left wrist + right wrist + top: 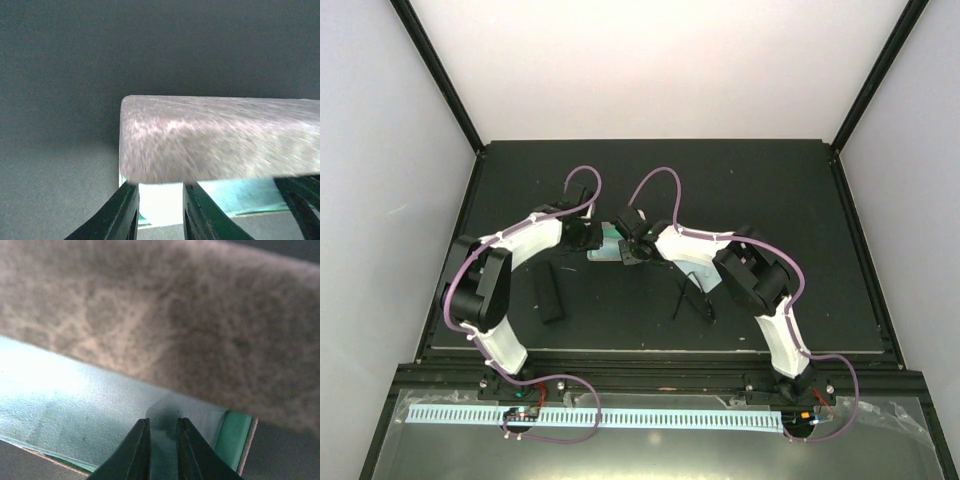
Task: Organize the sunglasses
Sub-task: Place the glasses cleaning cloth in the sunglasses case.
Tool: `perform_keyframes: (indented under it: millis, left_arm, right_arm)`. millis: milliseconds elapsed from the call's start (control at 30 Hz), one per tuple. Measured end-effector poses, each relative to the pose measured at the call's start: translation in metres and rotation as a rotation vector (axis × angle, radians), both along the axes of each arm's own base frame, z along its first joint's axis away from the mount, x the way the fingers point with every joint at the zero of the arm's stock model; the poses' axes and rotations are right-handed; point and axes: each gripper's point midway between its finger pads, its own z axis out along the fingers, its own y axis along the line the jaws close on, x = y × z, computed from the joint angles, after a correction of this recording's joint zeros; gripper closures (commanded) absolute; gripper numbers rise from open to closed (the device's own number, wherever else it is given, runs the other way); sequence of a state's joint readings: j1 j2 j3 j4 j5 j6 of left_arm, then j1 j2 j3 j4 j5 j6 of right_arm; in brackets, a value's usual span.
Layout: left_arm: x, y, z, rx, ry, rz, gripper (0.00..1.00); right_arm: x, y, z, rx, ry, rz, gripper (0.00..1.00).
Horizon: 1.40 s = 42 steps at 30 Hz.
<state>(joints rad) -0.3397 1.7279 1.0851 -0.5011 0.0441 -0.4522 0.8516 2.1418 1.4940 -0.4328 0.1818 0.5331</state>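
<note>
Left pincer (160, 186) slightly spread beside the beige case (220, 137); right pincer (162, 421), nearly closed, perhaps pinches the cloth (90, 405). Lay it flat.

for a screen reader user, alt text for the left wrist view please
The left gripper, dark fingers slightly apart, points at a light blue cloth partly covered by a blurred beige case, on a dark table.

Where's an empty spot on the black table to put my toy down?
The far strip of the table, behind both arms, is bare. So is the right side past the right arm, and the gap between the black case and the thin-framed sunglasses. The middle is crowded: the left pincer and right pincer meet at the beige case.
</note>
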Motion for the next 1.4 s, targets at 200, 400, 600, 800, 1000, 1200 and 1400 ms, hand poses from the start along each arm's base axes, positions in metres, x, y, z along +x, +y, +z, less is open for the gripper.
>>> perform_keyframes:
  millis: [200,400,600,800,1000,1200,1400]
  left_arm:
    - [-0.004,-0.003,0.024,-0.054,-0.073,0.002,0.91]
    - [-0.009,-0.014,0.007,-0.135,-0.069,-0.004,0.94]
    - [-0.007,-0.018,-0.013,-0.166,-0.07,0.022,0.94]
    - [0.002,-0.012,-0.023,-0.137,-0.097,0.063,0.94]
    - [0.003,-0.003,-0.031,-0.091,-0.107,0.102,0.94]
    - [0.003,-0.001,-0.031,-0.075,-0.114,0.122,0.94]
    - [0.004,0.001,-0.029,-0.066,-0.121,0.134,0.95]
  right_arm:
    - [0.001,0.001,0.004,0.009,-0.007,0.0,0.82]
    - [0.005,0.007,0.015,0.044,-0.034,0.001,0.84]
    - [0.007,0.009,0.015,0.061,-0.043,-0.003,0.86]
    - [0.007,0.008,0.011,0.065,-0.048,-0.009,0.86]
    - [0.008,0.002,0.006,0.055,-0.06,-0.041,0.87]
    - [0.013,-0.01,0.0,0.025,-0.099,-0.103,0.88]
    - [0.021,-0.019,0.004,-0.002,-0.151,-0.171,0.86]
